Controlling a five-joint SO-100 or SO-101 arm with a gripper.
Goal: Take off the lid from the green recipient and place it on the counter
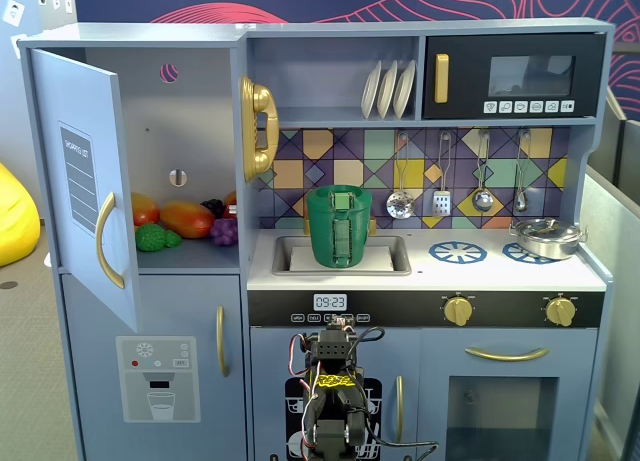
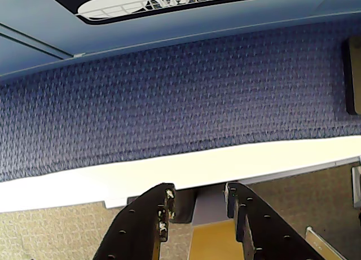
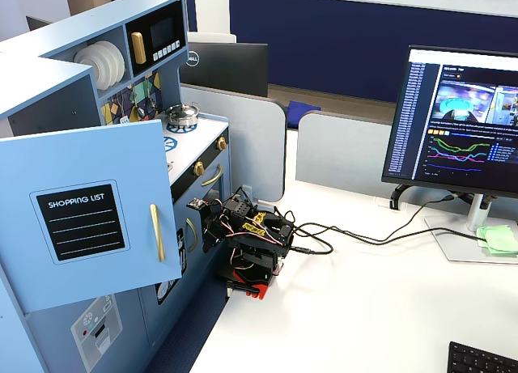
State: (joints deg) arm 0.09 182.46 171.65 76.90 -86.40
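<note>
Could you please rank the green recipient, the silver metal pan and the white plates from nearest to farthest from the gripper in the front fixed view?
From the folded gripper:
1. Tall dark-green plastic recipient, in the sink above.
2. Silver metal pan, on the right burner.
3. White plates, on the top shelf.

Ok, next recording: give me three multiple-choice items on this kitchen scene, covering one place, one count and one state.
1. Where does the green recipient stand?
A. on a burner ring
B. in the sink
C. on the fridge shelf

2. How many white plates are on the upper shelf?
A. two
B. three
C. five

3. The fridge door is:
A. open
B. shut
C. missing

Answers:
1 B: the green recipient stands in the sink.
2 B: three white plates stand on edge.
3 A: the fridge door is swung out and toy food shows inside.
</note>
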